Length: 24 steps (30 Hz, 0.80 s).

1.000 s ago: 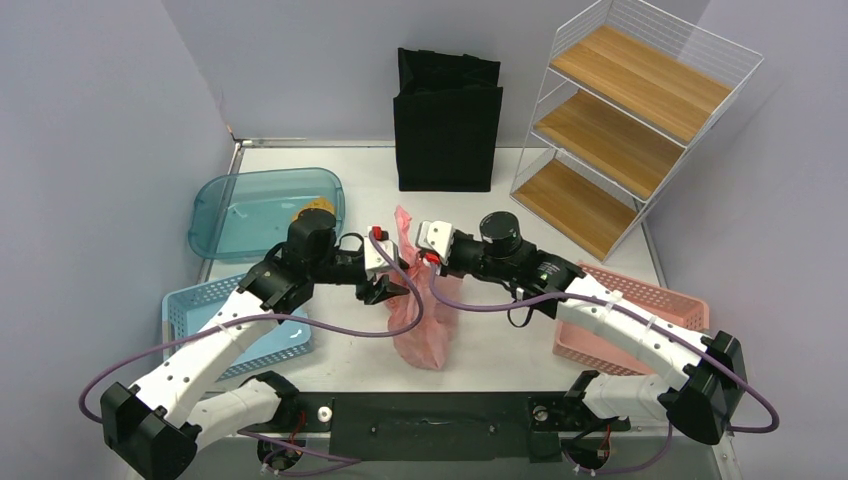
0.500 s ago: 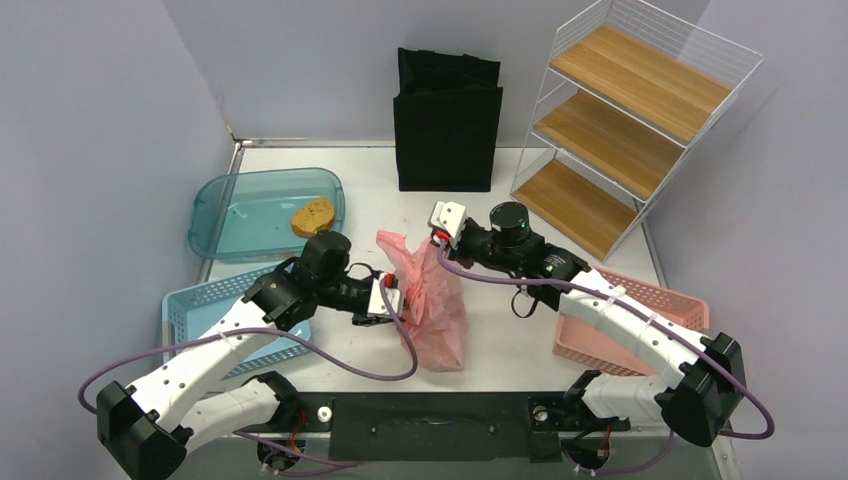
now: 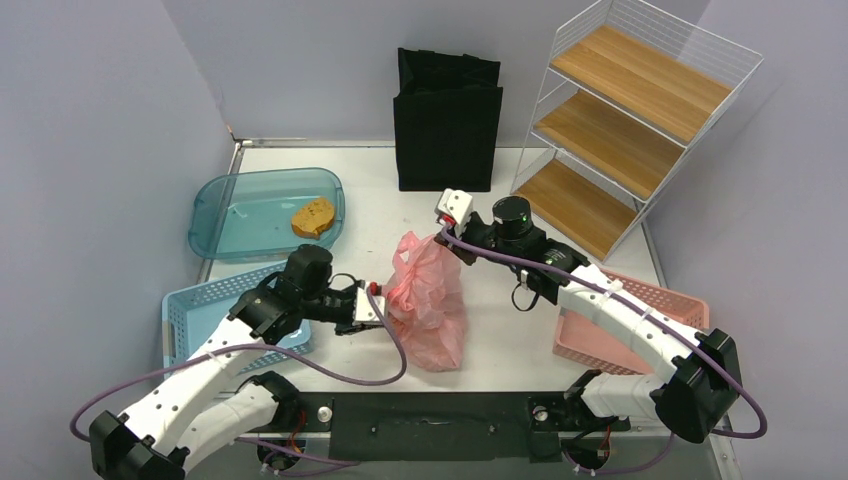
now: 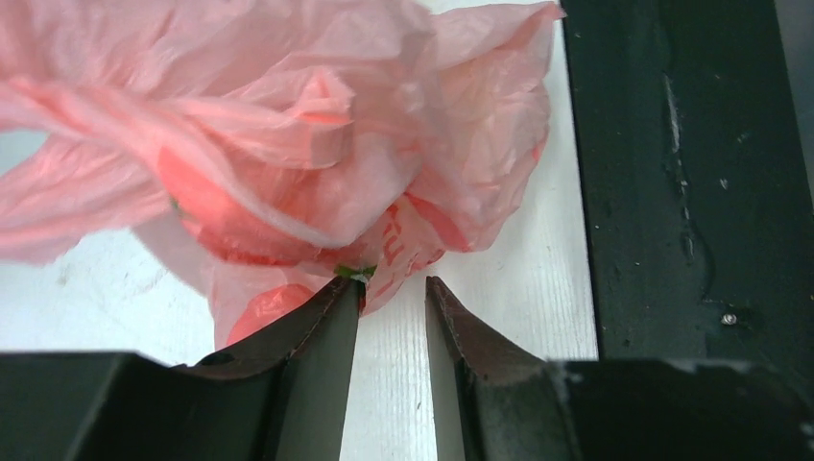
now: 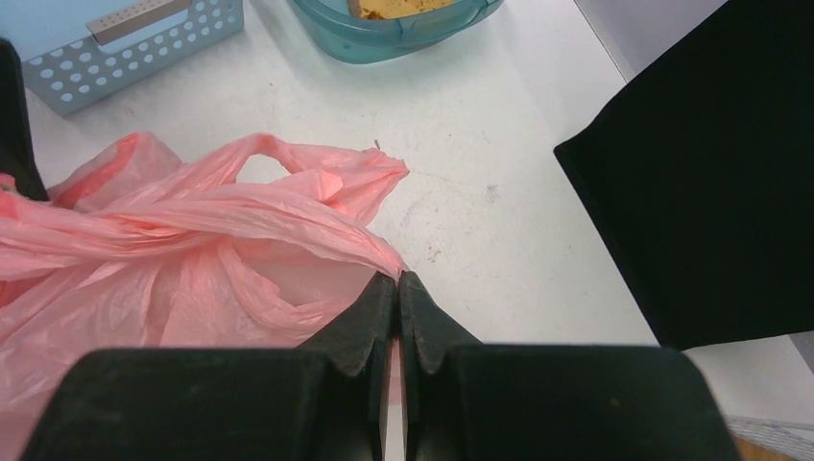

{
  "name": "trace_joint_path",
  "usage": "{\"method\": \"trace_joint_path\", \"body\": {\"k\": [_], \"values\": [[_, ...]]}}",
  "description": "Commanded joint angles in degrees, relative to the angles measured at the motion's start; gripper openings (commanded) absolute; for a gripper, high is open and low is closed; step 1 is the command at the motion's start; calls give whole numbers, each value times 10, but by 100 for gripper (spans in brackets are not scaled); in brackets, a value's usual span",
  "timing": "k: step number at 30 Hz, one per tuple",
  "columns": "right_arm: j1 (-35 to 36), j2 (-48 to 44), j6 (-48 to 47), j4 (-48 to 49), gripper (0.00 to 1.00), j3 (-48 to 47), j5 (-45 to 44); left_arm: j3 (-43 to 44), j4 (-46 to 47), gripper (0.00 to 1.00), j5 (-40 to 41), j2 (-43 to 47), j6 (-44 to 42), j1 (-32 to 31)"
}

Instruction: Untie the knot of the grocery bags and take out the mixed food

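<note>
Item 1, pink grocery bag (image 3: 432, 305): it lies crumpled on the white table (image 3: 560, 190), just ahead of my arm bases and between the two grippers.

Seen from the top view only:
- The bag's upper edge is drawn up into a peak at my right arm's tip.
- A black tote (image 3: 447, 120) stands upright at the far edge.
- A wire shelf (image 3: 625, 120) with three wooden boards stands at the far right.
- A pink basket (image 3: 650, 300) sits under my right arm.

Seen from the right wrist view only:
- The right gripper (image 5: 396, 288) has its fingers pressed together on a fold of the bag, with thin pink film pinched between them.
- A handle loop (image 5: 278, 154) stands up off the table, part of the raised bag top.

Seen from the left wrist view only:
- The left gripper (image 4: 394, 288) has its jaws apart, with bare table in the gap, and it holds nothing.
- The finger on the left of that view touches the bag's lower folds beside a small green scrap (image 4: 353, 273).
- Red shapes (image 4: 216, 226) show through the film. I cannot tell what they are.

Containers:
- A teal tray (image 3: 230, 235) at the far left holds one brown, bread-like piece (image 3: 313, 216).
- A blue basket (image 3: 195, 310) sits at the near left, its inside partly hidden by my left arm.
- The bag holds the red shapes above. I cannot make out anything else inside it.
</note>
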State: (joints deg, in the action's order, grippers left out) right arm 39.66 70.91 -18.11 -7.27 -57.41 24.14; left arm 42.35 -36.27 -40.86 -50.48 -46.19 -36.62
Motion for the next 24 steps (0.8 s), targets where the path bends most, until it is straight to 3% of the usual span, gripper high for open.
{"method": "trace_joint_path", "body": {"k": [1, 5, 9, 11, 16, 24], "values": [[-7, -13, 18, 39, 0, -24, 11, 20, -19, 30, -38, 30, 64, 68], [-8, -20, 20, 37, 0, -25, 10, 59, -24, 42, -65, 44, 113, 128], [-7, -23, 26, 38, 0, -27, 10, 102, -4, 60, -61, 40, 176, 141], [-6, -22, 29, 40, 0, -27, 9, 123, 12, 64, -59, 27, 207, 140], [-1, -19, 38, 45, 0, -30, 2, 179, 21, 67, -68, -34, 257, 125], [5, -18, 51, 51, 0, -30, -12, 186, 87, 66, -11, -87, 301, 35]]}}
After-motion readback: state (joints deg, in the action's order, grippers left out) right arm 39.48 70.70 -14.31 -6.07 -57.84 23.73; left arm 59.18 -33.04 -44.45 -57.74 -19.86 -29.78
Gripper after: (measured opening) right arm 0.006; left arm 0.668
